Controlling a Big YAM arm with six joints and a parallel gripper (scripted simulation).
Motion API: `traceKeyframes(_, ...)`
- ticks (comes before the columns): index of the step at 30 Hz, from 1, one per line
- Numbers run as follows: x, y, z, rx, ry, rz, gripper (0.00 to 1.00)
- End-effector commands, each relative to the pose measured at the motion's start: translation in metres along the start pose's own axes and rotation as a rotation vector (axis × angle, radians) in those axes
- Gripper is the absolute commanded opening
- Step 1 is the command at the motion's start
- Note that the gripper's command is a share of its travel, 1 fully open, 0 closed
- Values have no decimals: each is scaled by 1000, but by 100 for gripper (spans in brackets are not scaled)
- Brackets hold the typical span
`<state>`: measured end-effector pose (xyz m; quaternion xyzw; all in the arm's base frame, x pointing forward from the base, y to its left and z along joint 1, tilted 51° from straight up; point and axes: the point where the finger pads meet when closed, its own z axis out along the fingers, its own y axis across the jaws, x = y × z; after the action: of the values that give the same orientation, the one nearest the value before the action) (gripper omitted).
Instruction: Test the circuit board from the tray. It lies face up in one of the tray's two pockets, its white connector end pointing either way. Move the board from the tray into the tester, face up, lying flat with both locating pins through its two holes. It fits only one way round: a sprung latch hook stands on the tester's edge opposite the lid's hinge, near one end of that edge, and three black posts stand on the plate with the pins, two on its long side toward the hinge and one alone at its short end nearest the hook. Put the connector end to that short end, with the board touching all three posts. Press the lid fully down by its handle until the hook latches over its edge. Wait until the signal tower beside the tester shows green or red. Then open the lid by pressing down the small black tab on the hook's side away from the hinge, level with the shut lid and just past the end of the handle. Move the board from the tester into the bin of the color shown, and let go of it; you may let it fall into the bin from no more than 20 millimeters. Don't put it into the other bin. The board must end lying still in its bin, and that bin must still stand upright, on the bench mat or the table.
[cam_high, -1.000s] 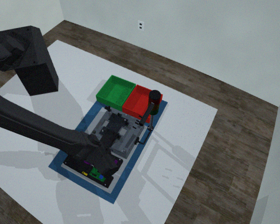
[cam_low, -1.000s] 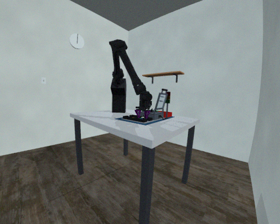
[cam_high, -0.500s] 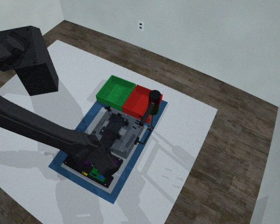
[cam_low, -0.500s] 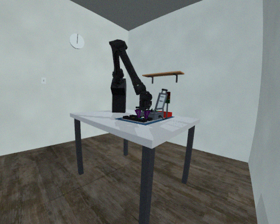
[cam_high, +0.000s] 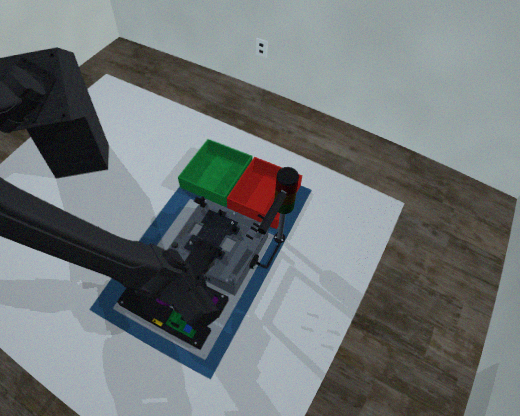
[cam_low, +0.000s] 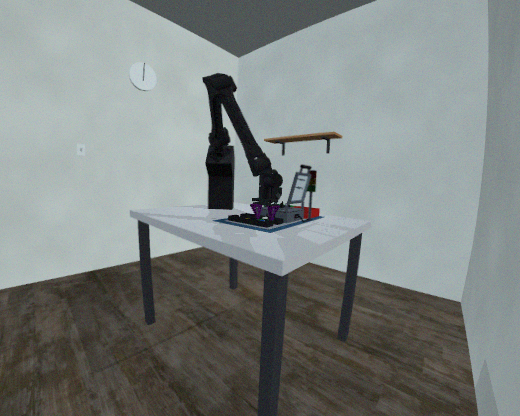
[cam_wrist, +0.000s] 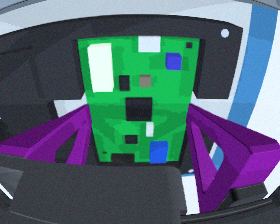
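The green circuit board (cam_wrist: 139, 100) lies face up in a pocket of the black tray (cam_high: 165, 315) at the near end of the blue mat. Its white parts are at the end far from the wrist camera. My gripper (cam_wrist: 138, 110) is down over the tray, and its purple fingers press against the board's two long edges, shut on it. In the top view my gripper (cam_high: 192, 305) hides most of the board (cam_high: 180, 322). The grey tester (cam_high: 220, 245) stands behind the tray with its lid (cam_low: 299, 187) raised.
The signal tower (cam_high: 287, 190) stands at the tester's far right corner. The green bin (cam_high: 215, 170) and the red bin (cam_high: 260, 190) sit side by side behind the tester. The arm's base block (cam_high: 65, 130) stands at the far left.
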<state>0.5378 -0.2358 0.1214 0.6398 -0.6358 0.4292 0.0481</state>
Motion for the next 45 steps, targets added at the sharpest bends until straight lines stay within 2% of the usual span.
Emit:
traceKeyframes(1, 5, 3, 3, -2, 5, -1, 72)
traceKeyframes(19, 5, 3, 2, -2, 5, -1, 72)
traceKeyframes(24, 8, -2, -11, 11, 5, 3, 72)
traceKeyframes(28, -1, -8, -20, 20, -4, 0, 72)
traceKeyframes(31, -2, -8, -21, 20, -4, 2, 72)
traceKeyframes(32, -3, -3, -14, 4, -5, 0, 72)
traceKeyframes(34, -2, -8, -25, 21, -4, 2, 72)
traceKeyframes(42, 0, -10, -38, 26, -3, 5, 72)
traceKeyframes(45, -7, -4, -35, 9, -11, -5, 72)
